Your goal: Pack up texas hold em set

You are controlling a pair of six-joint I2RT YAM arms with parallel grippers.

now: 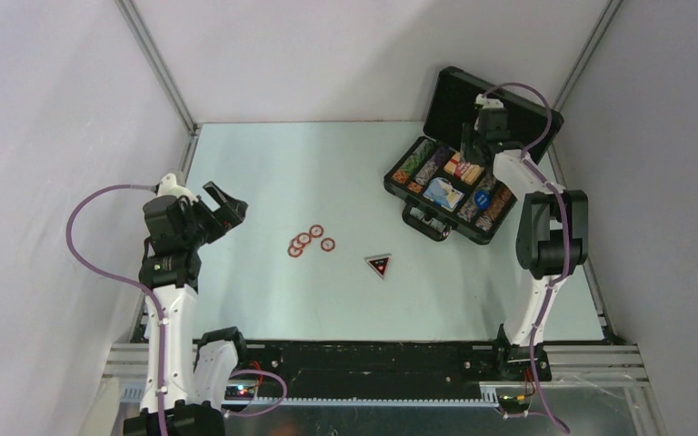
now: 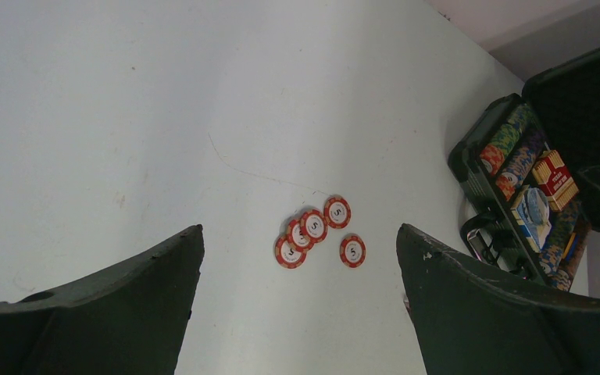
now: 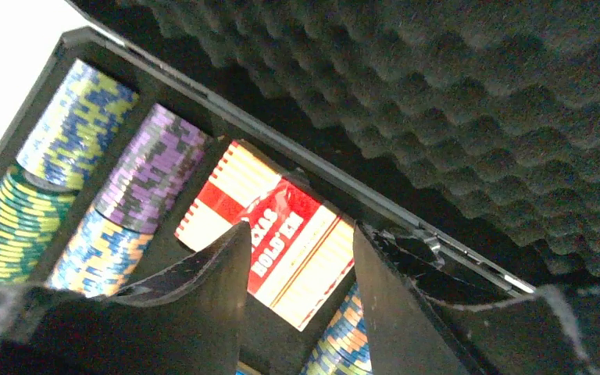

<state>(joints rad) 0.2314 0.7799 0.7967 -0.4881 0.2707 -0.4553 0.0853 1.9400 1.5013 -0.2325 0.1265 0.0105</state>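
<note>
Pale table (image 1: pixel 282 163): only the overhead view shows the triangular marker (image 1: pixel 380 265).

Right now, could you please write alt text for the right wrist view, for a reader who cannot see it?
The right arm's jaws stand apart above a red-white card box lying in the open black case, beside multicoloured chip rows. The foam-lined lid rises behind.
</note>
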